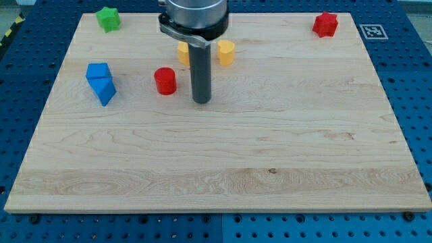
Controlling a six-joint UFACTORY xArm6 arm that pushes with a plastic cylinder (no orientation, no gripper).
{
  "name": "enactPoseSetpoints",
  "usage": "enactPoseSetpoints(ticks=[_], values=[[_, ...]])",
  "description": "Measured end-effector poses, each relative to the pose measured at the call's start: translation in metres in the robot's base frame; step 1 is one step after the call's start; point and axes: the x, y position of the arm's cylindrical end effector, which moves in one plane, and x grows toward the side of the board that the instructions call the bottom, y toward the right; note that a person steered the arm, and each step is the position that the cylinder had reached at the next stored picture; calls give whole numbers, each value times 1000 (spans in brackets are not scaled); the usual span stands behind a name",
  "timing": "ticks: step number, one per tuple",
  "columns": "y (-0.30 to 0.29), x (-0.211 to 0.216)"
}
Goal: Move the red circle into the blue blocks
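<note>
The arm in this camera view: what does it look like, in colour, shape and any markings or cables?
Only its lower end shows. A round, dark grey to black housing with a lighter silvery band enters from the view's top, above a curved silvery-grey flange. From it hangs a straight, smooth, dark grey cylindrical rod ending in my tip, blunt and flat. No cables, labels or markings are visible on it.

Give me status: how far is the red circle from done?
Done: nothing yet; the red circle sits apart from the two blue blocks, bare board between them. In hand: my tip stands just to the view's right of the circle, not clearly touching, on the side suited to pushing it left. Left: the whole push toward the view's left into the blue blocks.
</note>
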Motion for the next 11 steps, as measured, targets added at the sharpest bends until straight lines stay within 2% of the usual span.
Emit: enactPoseSetpoints(ticks=[1, 3, 4, 6, 8, 9, 10, 11], values=[[-18, -20], [-22, -32], [-25, -32], [-78, -30], [-108, -30], [-93, -30], [-21, -39], [76, -42]])
